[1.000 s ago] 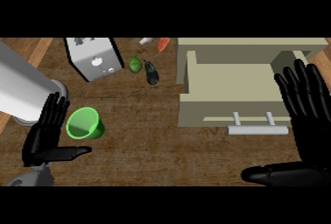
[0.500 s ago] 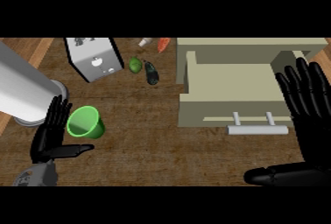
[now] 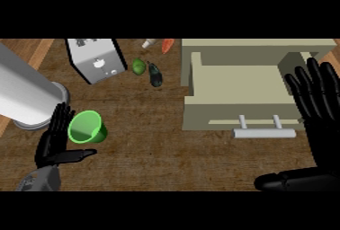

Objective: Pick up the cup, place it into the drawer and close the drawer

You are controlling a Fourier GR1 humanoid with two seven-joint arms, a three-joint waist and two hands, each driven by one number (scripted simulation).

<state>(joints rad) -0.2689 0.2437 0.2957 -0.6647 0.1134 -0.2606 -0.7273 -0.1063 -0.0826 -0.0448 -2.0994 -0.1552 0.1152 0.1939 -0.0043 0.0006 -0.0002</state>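
Note:
A green cup (image 3: 87, 127) stands upright on the wooden counter at the left. My left hand (image 3: 55, 140) is open just left of it, fingers straight along the cup's left side and thumb reaching under it toward the right. The beige drawer (image 3: 235, 85) is pulled open at the upper right, its grey handle (image 3: 263, 131) facing me. My right hand (image 3: 317, 101) is open at the right edge, fingers straight up beside the drawer's right side, thumb low at the bottom right.
A large grey cylinder (image 3: 23, 92) stands at the far left, right behind my left hand. A grey box-shaped appliance (image 3: 97, 59), a green fruit (image 3: 138, 66), a dark object (image 3: 154, 75) and an orange item (image 3: 167, 44) lie at the back.
My left hand has slid a little to the right and is closer to the cup's side. The right hand and the drawer have hardly moved.

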